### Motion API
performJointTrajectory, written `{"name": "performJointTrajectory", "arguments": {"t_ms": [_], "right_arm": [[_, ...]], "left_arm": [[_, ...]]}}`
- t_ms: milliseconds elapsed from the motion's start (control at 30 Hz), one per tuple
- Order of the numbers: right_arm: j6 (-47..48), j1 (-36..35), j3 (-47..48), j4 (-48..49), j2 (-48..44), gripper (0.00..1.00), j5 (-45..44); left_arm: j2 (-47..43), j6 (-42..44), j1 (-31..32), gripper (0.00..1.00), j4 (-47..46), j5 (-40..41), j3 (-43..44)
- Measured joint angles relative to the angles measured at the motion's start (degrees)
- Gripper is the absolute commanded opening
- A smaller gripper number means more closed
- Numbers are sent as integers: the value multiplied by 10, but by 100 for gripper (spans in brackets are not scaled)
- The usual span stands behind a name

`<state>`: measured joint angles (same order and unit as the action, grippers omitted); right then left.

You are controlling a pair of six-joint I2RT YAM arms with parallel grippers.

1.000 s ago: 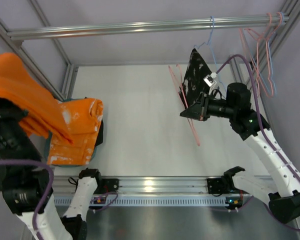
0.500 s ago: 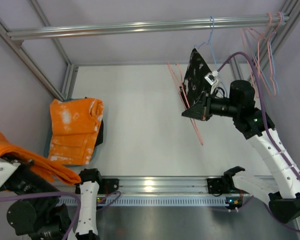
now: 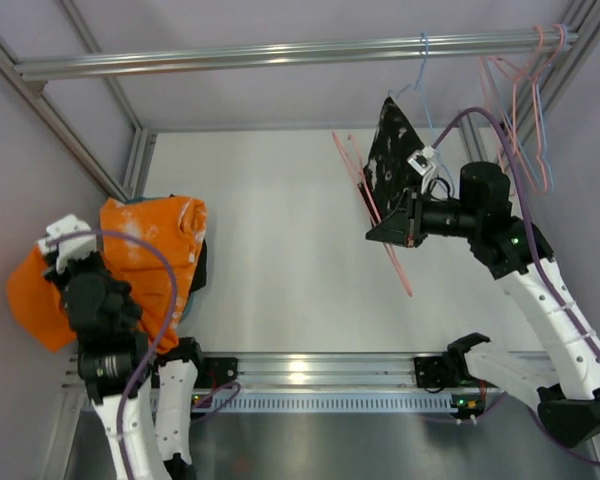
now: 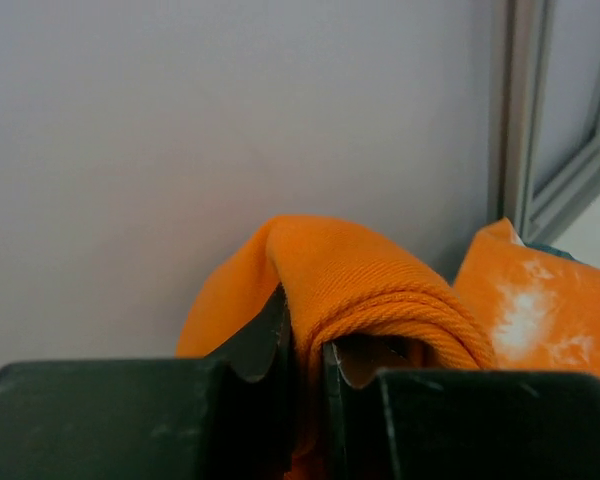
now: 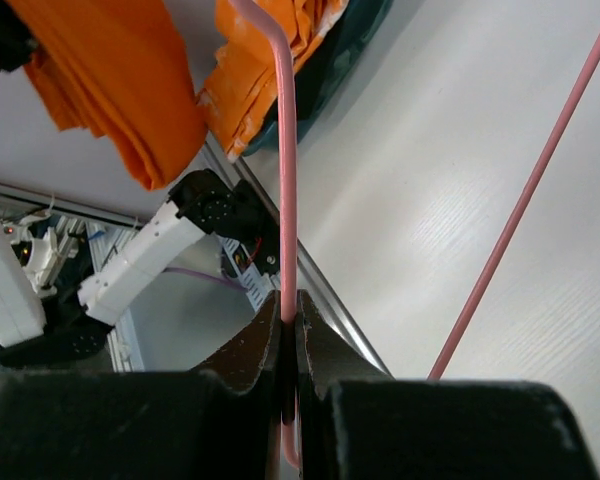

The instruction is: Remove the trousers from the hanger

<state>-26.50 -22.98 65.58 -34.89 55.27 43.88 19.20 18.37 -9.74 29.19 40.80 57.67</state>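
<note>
The plain orange trousers [image 3: 30,302] hang bunched at the far left, free of the hanger. My left gripper [image 4: 305,338] is shut on a rolled fold of the trousers [image 4: 355,275], close to the grey side wall. My right gripper [image 5: 288,318] is shut on the thin pink wire hanger [image 5: 288,150]. That hanger [image 3: 401,272] is held bare and tilted above the right half of the table, with the right gripper [image 3: 392,226] near its middle. The right wrist view also shows the trousers [image 5: 120,80] dangling far off.
An orange cloth with whitish patches [image 3: 152,250] lies on a dark item at the table's left. A black white-speckled garment [image 3: 390,150] hangs on a light blue hanger behind my right gripper. More wire hangers [image 3: 525,120] hang on the rail at the back right.
My left arm swung the trousers from the upper left down low and then back up beside the patched cloth. My right gripper and the hanger barely shifted.
</note>
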Motion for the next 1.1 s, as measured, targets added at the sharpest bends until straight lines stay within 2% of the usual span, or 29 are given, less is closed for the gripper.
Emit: {"name": "performJointTrajectory", "arguments": {"t_ms": [200, 267, 300, 367, 400, 433, 500, 533, 567, 667, 733, 933, 1000, 1100], "right_arm": [[38, 0, 37, -49, -14, 0, 7], [55, 0, 56, -71, -21, 0, 12], [62, 0, 65, -78, -24, 0, 14], [74, 0, 83, -99, -28, 0, 16], [81, 0, 93, -112, -31, 0, 16], [87, 0, 101, -124, -33, 0, 16], [97, 0, 115, -150, -41, 0, 14], [100, 0, 121, -160, -46, 0, 13], [104, 0, 127, -172, -50, 0, 12], [113, 0, 149, -207, -66, 0, 12], [118, 0, 159, -222, -74, 0, 18], [132, 0, 142, -243, -85, 0, 96], [137, 0, 127, -247, -72, 0, 126], [142, -3, 117, -247, -30, 0, 155]], "left_arm": [[183, -40, 0, 0, -83, -79, -48], [249, -59, 0, 5, -104, -112, -50], [276, -67, 0, 24, -115, -126, -53], [317, -77, 0, 44, -134, -154, -62], [337, -84, 0, 51, -149, -172, -70], [349, -91, 0, 66, -155, -185, -76], [373, -102, 1, 77, -153, -219, -84], [378, -106, 1, 87, -147, -231, -85], [379, -108, 1, 91, -141, -242, -85], [353, -110, 1, 96, -110, -303, -83], [315, -103, 0, 97, -87, -362, -79], [122, -73, 0, 95, -60, -709, -47], [94, -76, 0, 93, -64, -810, -9], [99, -87, 0, 90, -74, -908, 35]]}}
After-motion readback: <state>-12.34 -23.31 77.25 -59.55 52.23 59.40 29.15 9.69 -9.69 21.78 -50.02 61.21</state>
